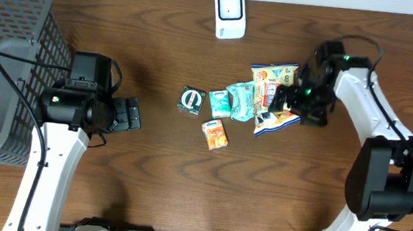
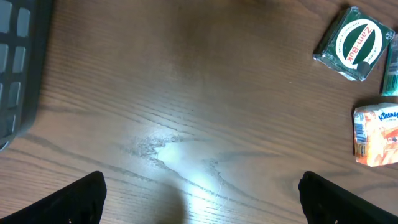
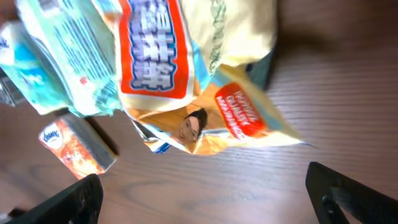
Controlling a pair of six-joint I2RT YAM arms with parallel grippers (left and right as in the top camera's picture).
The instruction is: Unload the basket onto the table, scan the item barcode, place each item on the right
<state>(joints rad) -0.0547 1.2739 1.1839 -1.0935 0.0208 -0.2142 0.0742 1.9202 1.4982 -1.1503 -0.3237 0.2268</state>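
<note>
Pick-up stage, by appearance: the right claw, jaws spread wide and empty, hangs just over the snack packet at mid-table, well apart from the scanner. The left claw is likewise wide and empty. Next, the right claw must close on the packet and present its barcode.

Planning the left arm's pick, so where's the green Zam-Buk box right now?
In the overhead view the green Zam-Buk box lies mid-table, leftmost of the items, beside a teal pack and up-left of the orange Kleenex pack.
</note>
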